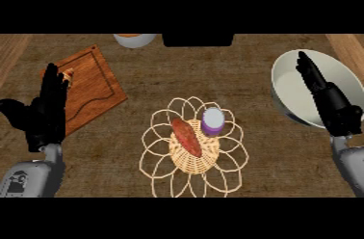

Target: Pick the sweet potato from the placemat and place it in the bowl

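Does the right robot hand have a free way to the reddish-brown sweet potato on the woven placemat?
Probably from above: a small purple cylinder stands between the open right robot hand and the sweet potato.

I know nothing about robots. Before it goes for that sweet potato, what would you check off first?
1. Sweet potato lies uncovered on the placemat: ok.
2. Left hand, at the view's left, is open and holds nothing: ok.
3. Right hand, showing over the bowl, is open and holds nothing: ok.
4. Room in the bowl: ok where its inside shows; the right hand hides part of it.
5. Free space around the sweet potato: not ok, because a purple cup stands close beside it on the placemat and might get knocked.
6. Whether the cup touches the sweet potato: cannot tell.
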